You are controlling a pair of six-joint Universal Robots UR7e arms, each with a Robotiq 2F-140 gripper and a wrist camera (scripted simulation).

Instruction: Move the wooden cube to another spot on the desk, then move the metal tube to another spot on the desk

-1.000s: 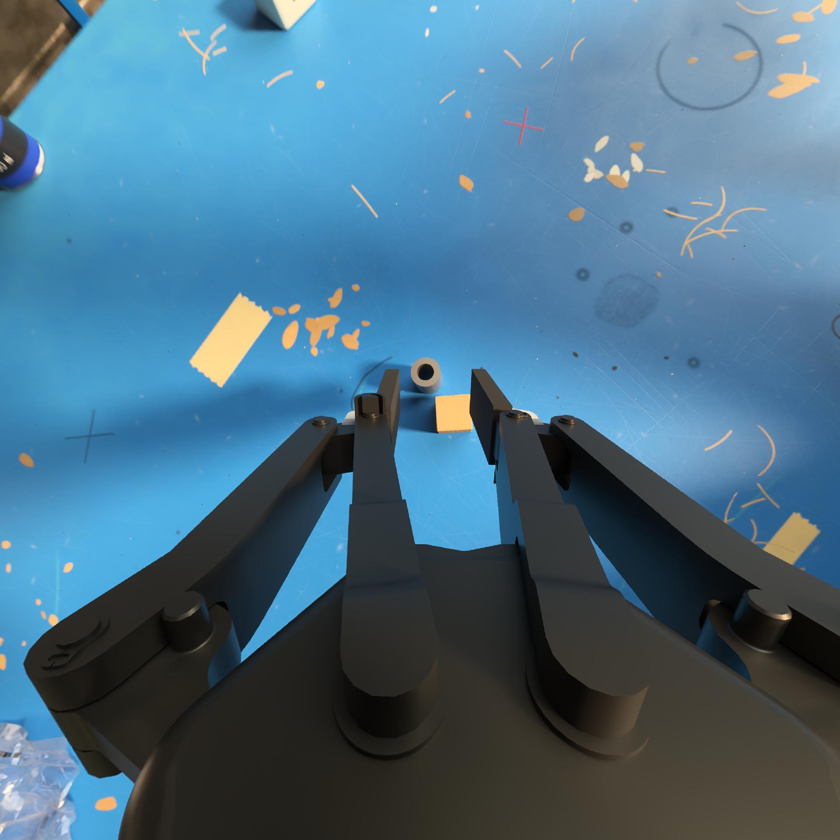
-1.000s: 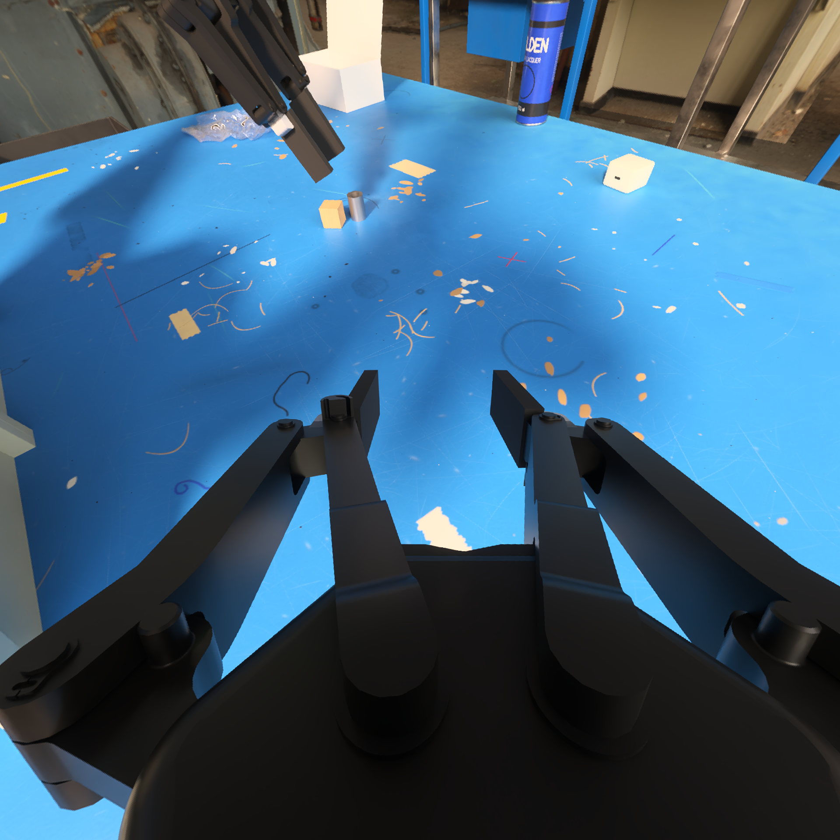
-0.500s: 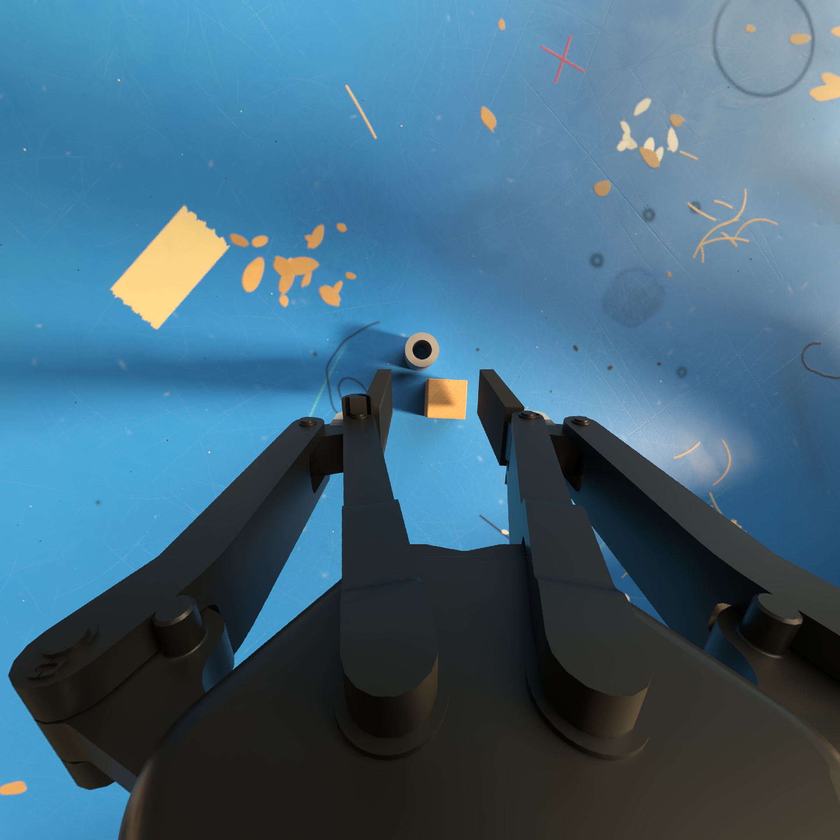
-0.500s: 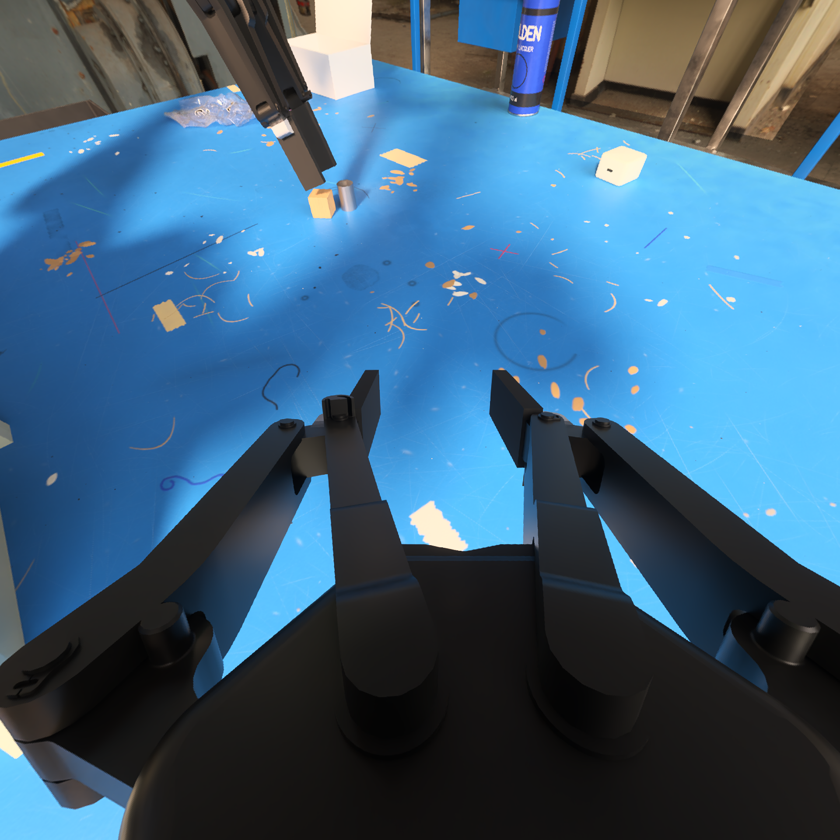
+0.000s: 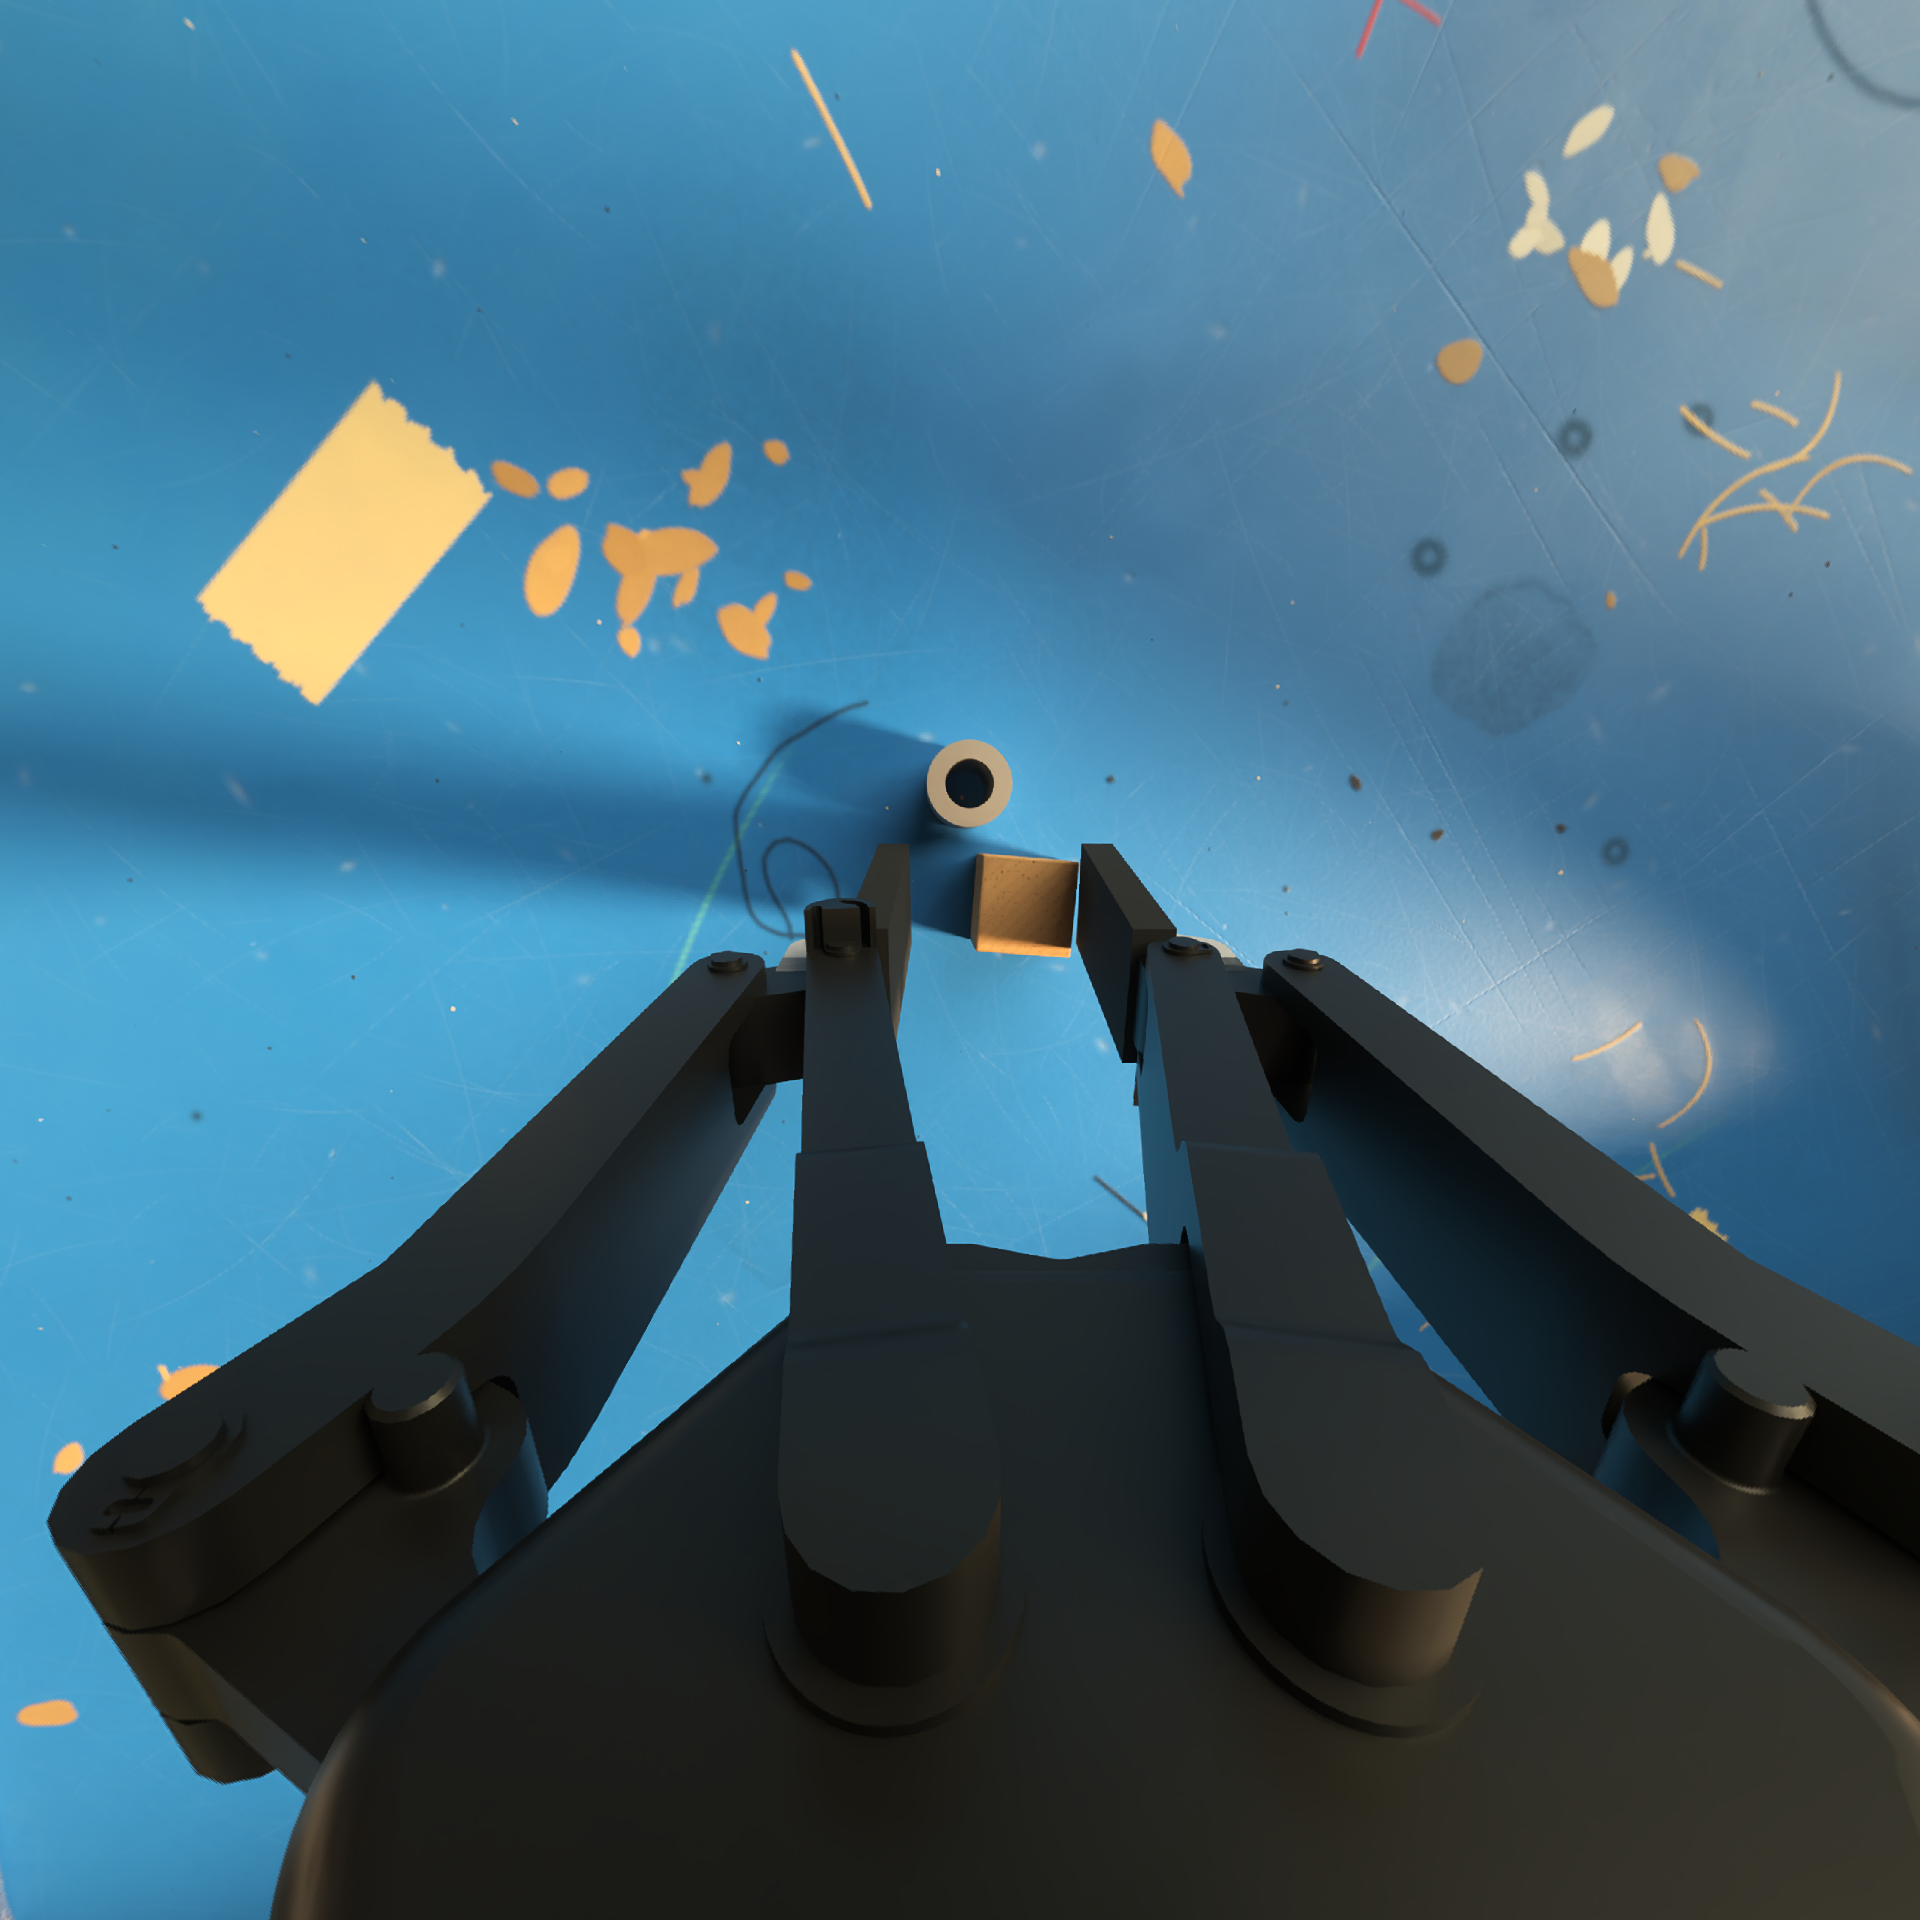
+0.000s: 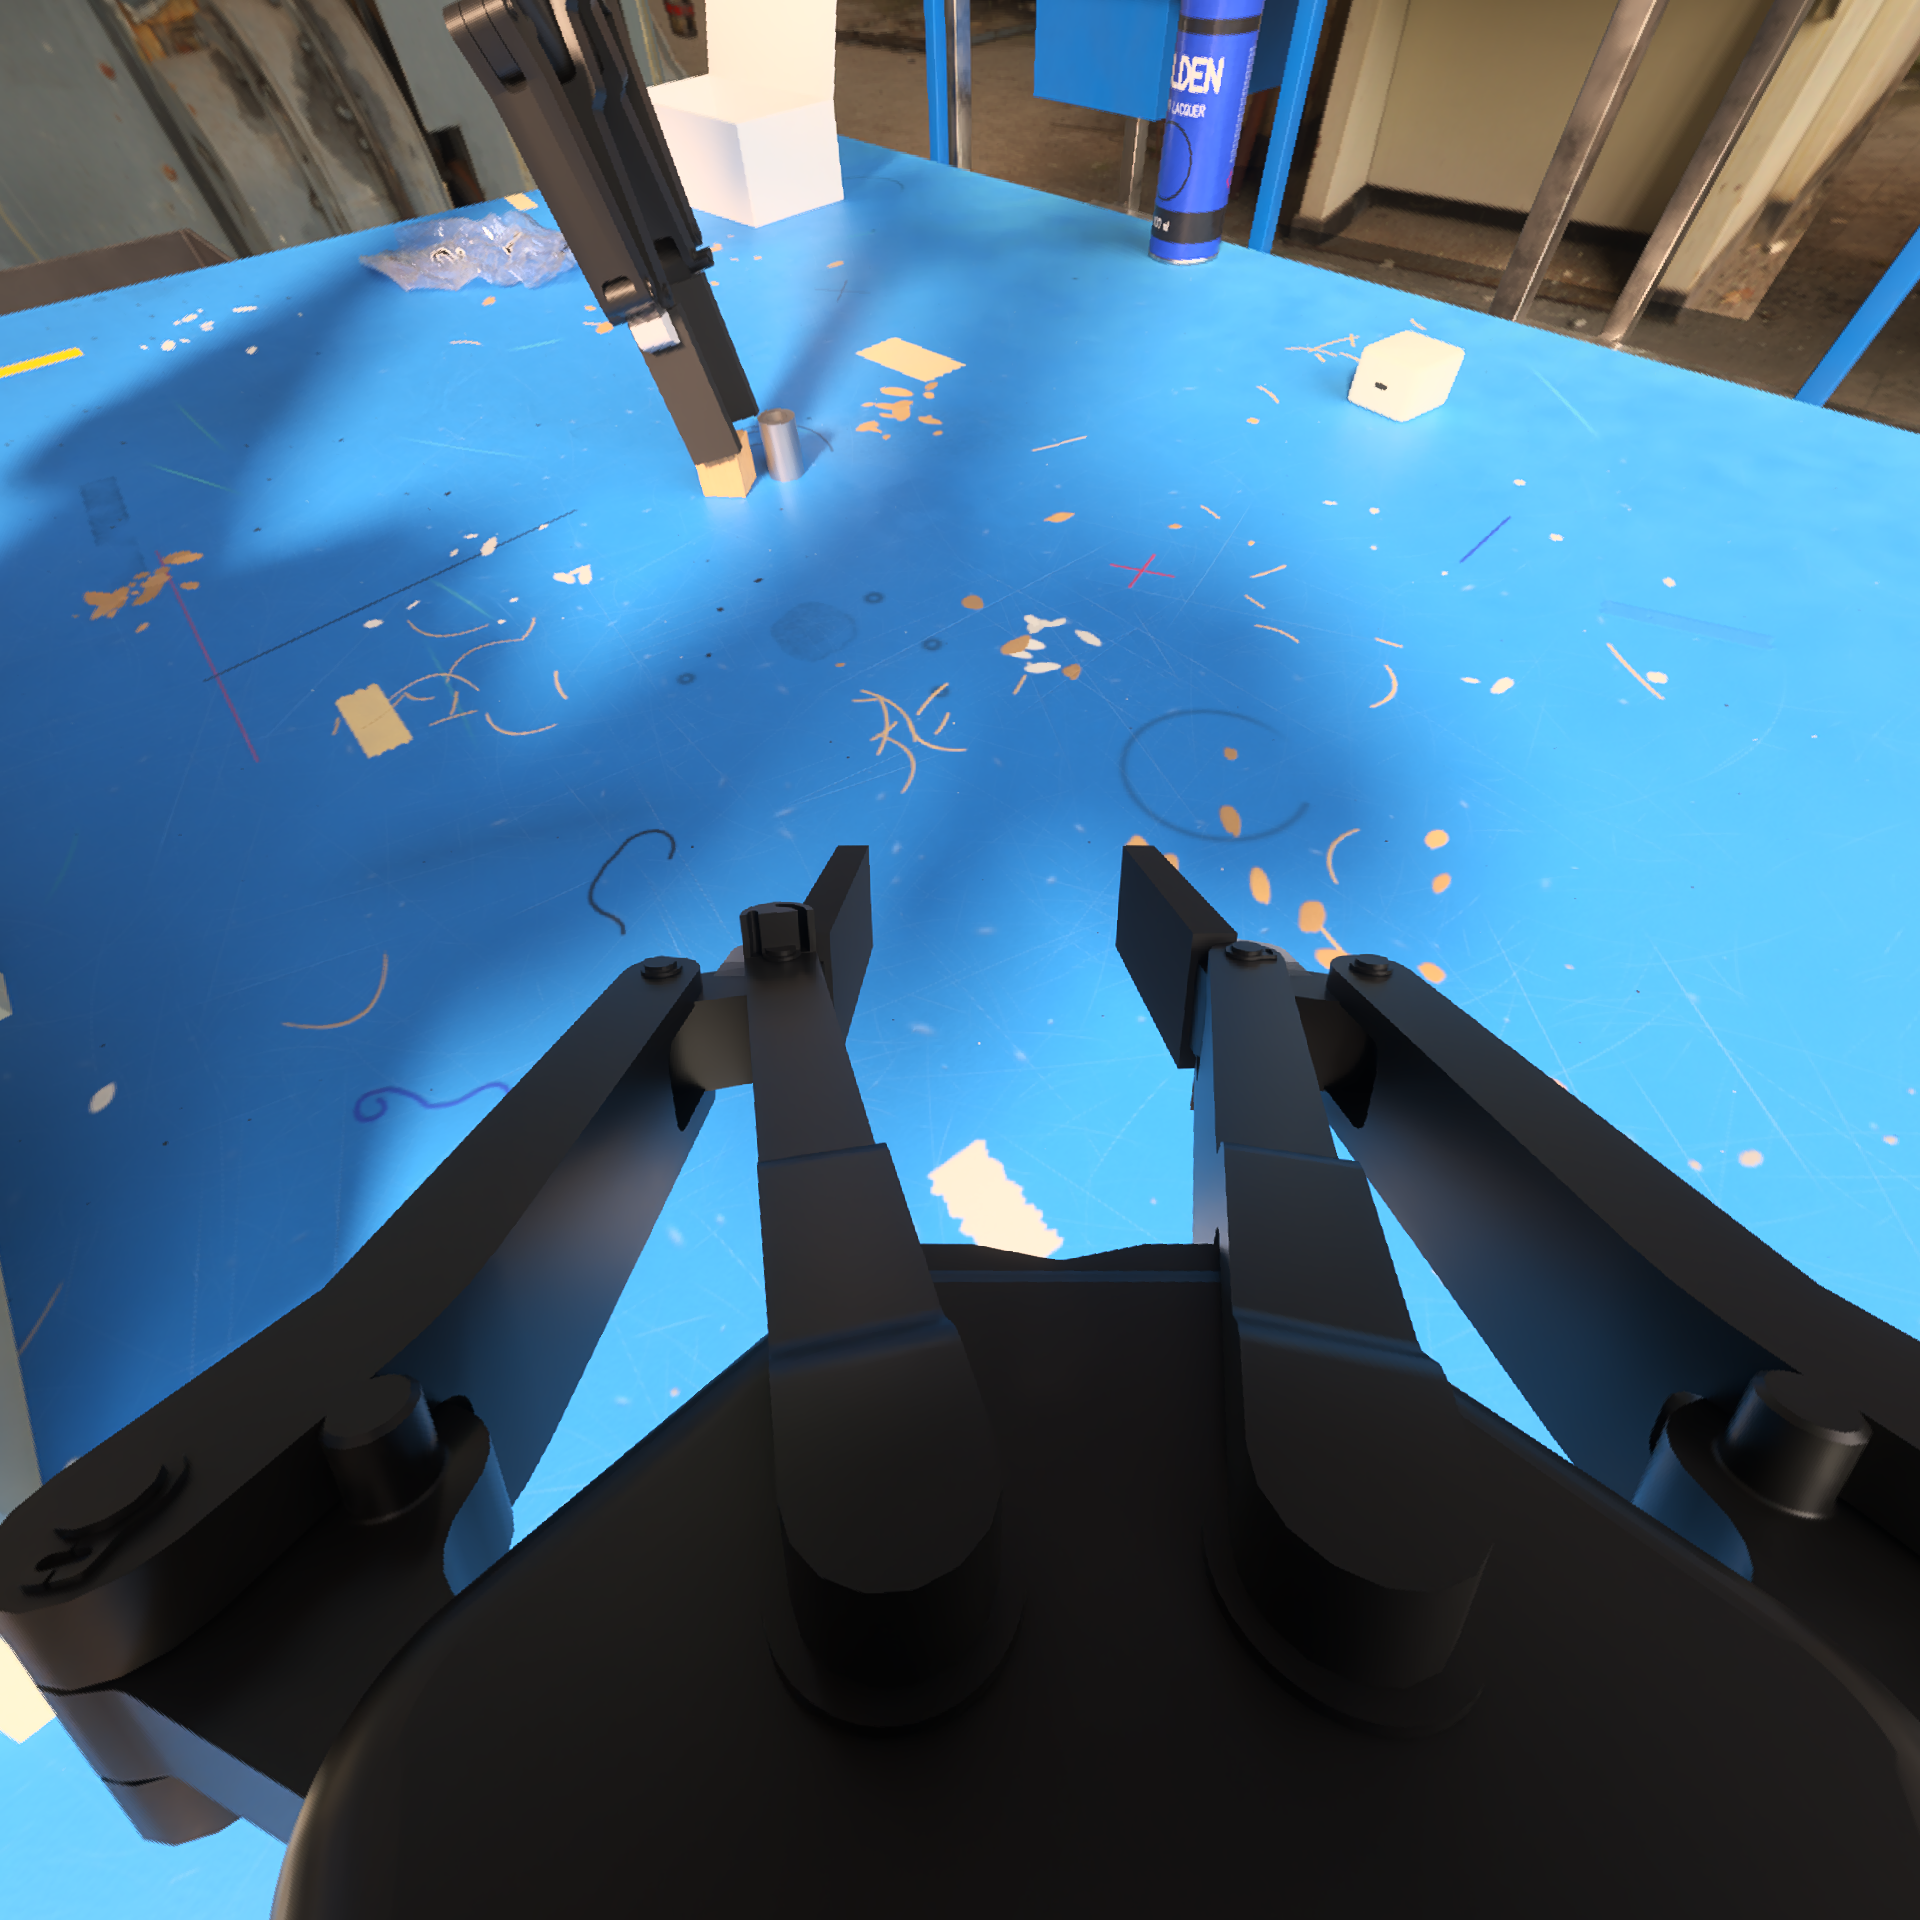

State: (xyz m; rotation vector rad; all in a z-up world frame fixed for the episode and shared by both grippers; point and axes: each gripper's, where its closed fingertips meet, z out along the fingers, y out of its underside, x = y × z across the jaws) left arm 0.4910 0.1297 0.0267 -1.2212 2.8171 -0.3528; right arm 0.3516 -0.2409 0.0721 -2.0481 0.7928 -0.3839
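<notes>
The wooden cube (image 5: 1023, 902) sits on the blue desk (image 5: 1143, 520) between the fingertips of my left gripper (image 5: 992, 899). The jaws are open; the right pad is at the cube's side, the left pad stands a little apart from it. The metal tube (image 5: 968, 783) stands upright just beyond the cube. In the right wrist view the left gripper (image 6: 717, 436) reaches down over the cube (image 6: 727, 476), with the tube (image 6: 779, 445) beside it. My right gripper (image 6: 992, 914) is open and empty, held above the near part of the desk.
A blue spray can (image 6: 1195, 156) and a white block (image 6: 764, 156) stand at the far edge. A small white box (image 6: 1405, 374) lies far right. A clear plastic bag (image 6: 468, 249) lies far left. Flat tape patches and paint marks dot the desk.
My left gripper has come down and forward, so the cube now sits between its fingertips. My right gripper has shifted slightly and stays open.
</notes>
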